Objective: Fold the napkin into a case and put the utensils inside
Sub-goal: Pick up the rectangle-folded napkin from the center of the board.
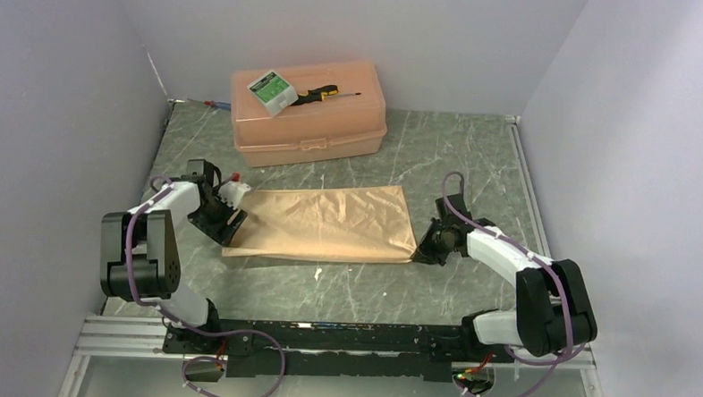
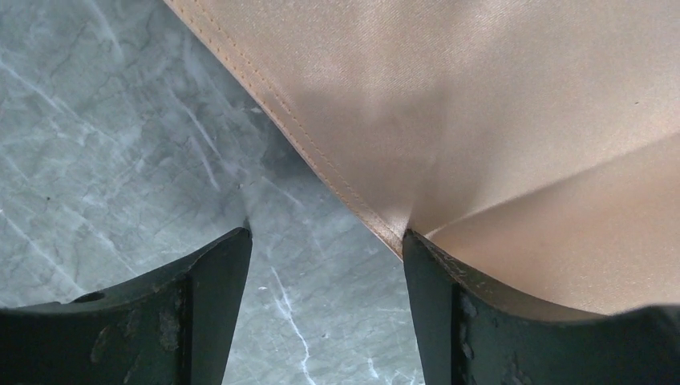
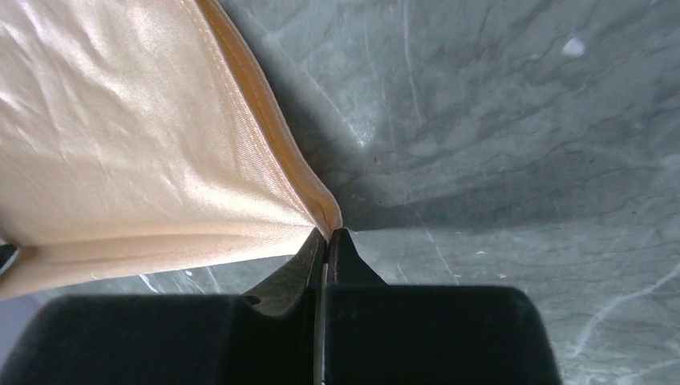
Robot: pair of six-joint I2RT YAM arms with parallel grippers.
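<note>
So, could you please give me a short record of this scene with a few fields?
cloth: peach-orange napkin lying flat on the marbled table, a wide rectangle between the two arms
left arm: left pincer open at the napkin's left edge, one finger at the hem, the other over bare table
right arm: right pincer shut on the napkin's near right corner
background: peach plastic box, lid closed, screwdriver on top
cutlery: none in view

Bare worktop (image 1: 461, 163) lay open at 2 o'clock of the napkin (image 1: 329, 223) and along its 6 o'clock edge — at 12 the peach box (image 1: 351, 118) stood in the way, with walls (image 1: 55, 132) close at 9 and 3.
</note>
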